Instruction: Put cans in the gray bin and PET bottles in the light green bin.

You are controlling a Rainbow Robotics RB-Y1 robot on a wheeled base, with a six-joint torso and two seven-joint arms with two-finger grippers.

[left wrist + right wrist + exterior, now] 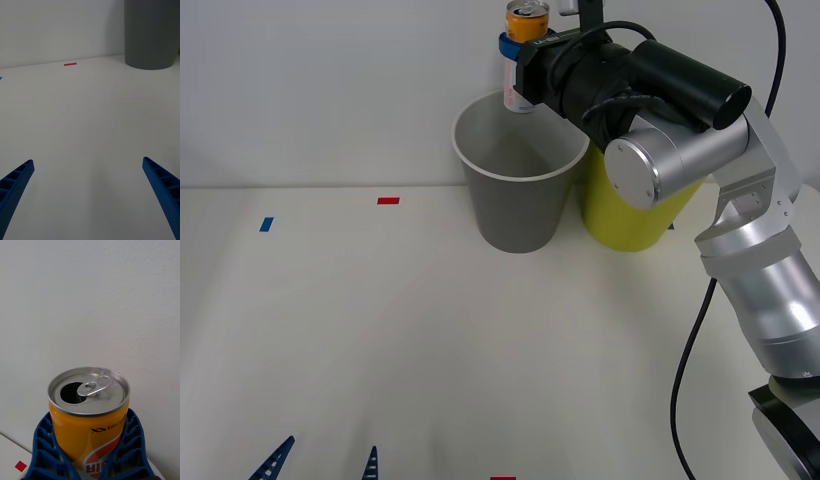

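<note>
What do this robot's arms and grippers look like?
The right arm has silver rounded joint housings, a black forearm section and a black cable running beside it. The right gripper and the left gripper each have two blue, ribbed, lattice-like fingers.

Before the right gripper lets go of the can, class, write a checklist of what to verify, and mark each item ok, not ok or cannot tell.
1. Can gripped by right gripper, blue fingers on both sides: ok.
2. Can upright, opened top up: ok.
3. Can above the gray bin, not the yellow-green bin: ok, though it hangs near the back rim.
4. Can centred enough to drop cleanly inside: cannot tell.
5. Gray bin upright, mouth open: ok.
6. Left gripper open, low over the table, clear of the bins: ok.
</note>
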